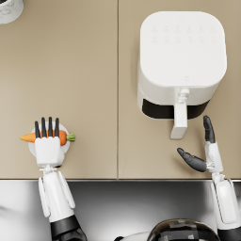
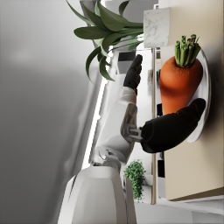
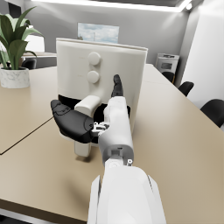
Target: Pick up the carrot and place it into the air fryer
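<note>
An orange carrot [image 1: 28,137] with a green stub lies on a small white plate [image 1: 66,147] at the table's front left. My left hand [image 1: 48,146] hovers over it, fingers stretched straight across the carrot. In the left wrist view the thumb [image 2: 175,127] reaches the carrot [image 2: 177,85] near its lower end while the fingers [image 2: 133,74] stay spread away, so nothing is gripped. The white air fryer [image 1: 181,52] stands at the back right, its drawer handle [image 1: 179,120] pointing at me. My right hand [image 1: 207,150] is open just beside that handle [image 3: 85,109], holding nothing.
A marble plant pot [image 1: 9,9] sits at the far left corner, seen with its leaves [image 2: 109,30] in the left wrist view. The table's front edge [image 1: 117,178] runs just behind both wrists. Dark chairs [image 3: 214,109] stand beyond the table.
</note>
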